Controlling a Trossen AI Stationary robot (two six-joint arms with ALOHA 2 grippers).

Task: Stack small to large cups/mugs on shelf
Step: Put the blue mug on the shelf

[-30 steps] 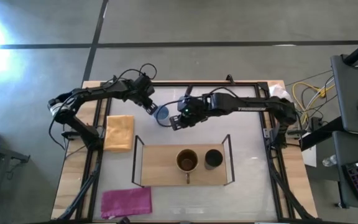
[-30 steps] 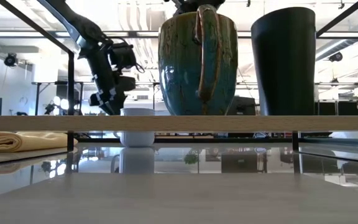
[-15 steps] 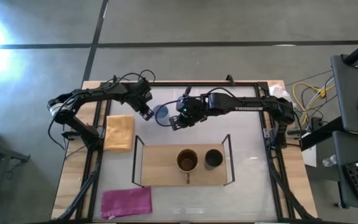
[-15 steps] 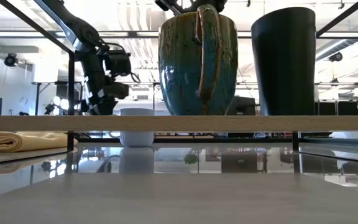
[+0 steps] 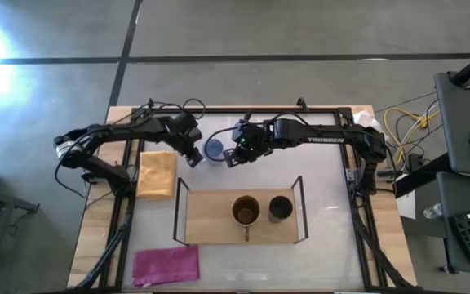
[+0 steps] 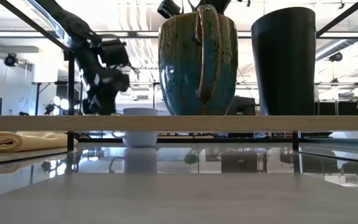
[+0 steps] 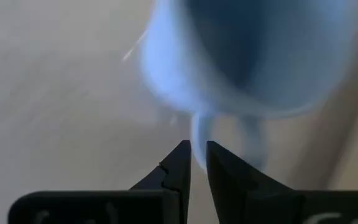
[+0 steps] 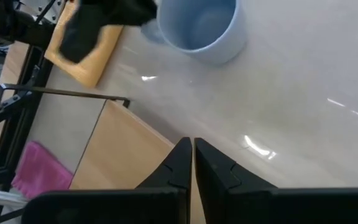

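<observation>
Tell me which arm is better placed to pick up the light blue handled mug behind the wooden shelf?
Probably the left. The left gripper sits just beside the light blue handled mug, with its nearly shut fingertips at the mug's handle. The right gripper, shut, also flanks the mug but points toward the wooden shelf.

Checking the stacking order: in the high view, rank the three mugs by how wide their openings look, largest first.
1. brown mug, on the shelf
2. black mug
3. light blue mug
</observation>
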